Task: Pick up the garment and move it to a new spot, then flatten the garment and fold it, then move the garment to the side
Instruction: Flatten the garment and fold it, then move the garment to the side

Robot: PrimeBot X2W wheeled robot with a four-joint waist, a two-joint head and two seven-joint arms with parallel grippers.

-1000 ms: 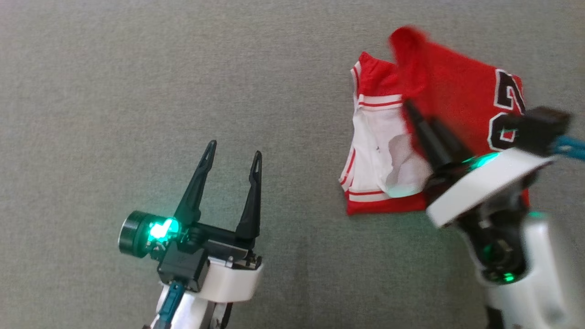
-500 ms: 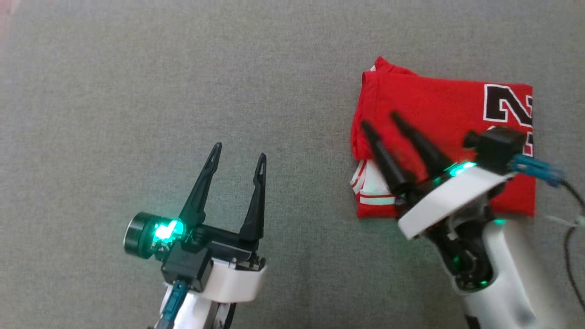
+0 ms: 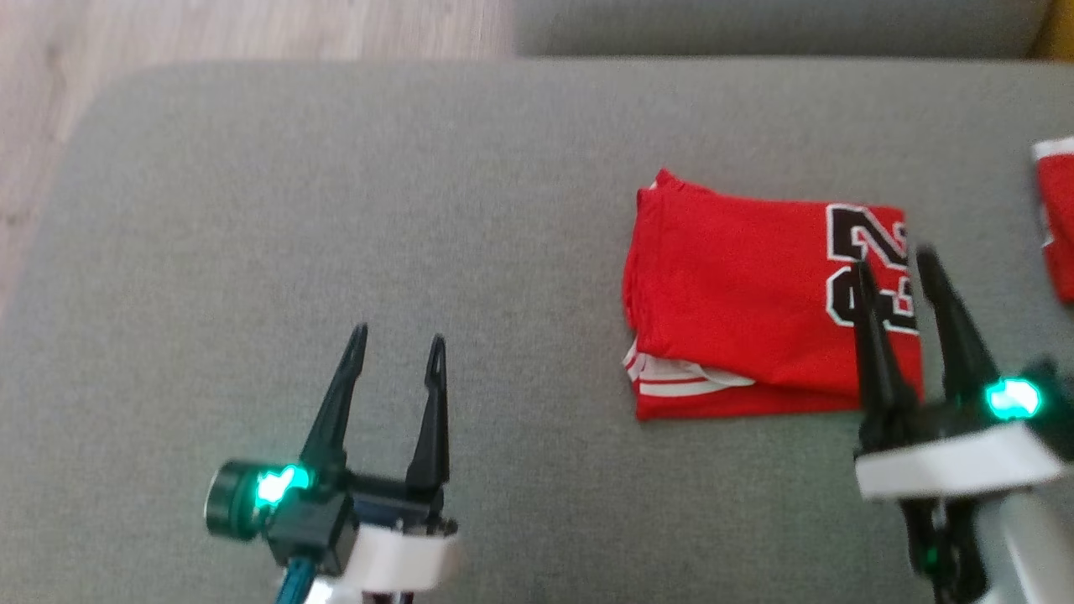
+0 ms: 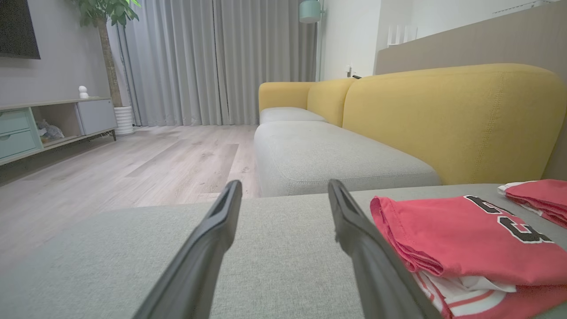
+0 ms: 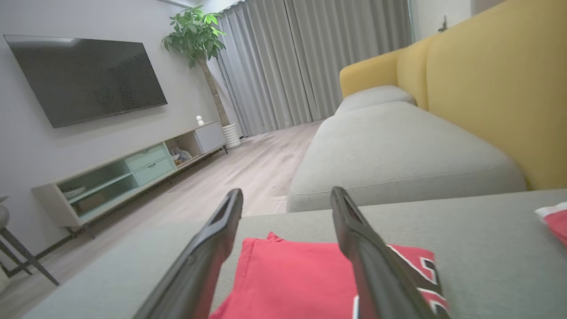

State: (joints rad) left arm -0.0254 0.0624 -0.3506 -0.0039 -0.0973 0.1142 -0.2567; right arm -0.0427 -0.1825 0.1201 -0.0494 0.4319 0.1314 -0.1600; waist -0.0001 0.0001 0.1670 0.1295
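Observation:
The garment is a red jersey with black-and-white numerals and white trim, lying folded in a rectangle on the grey cushion. It also lies at the lower right of the left wrist view as the folded jersey, and low in the right wrist view as red cloth. My right gripper is open, raised over the jersey's right edge, holding nothing. My left gripper is open and empty, well to the jersey's left. Both pairs of fingers stand spread apart.
A second red and white cloth lies at the cushion's right edge, also seen as red cloth. A yellow sofa back rises behind. Wooden floor lies beyond the cushion's far left corner. Another grey seat cushion extends ahead.
My right gripper has opened, let go of the jersey's flap and drawn back to the right; the flap now lies flat, closing the fold. The head camera has tilted up.

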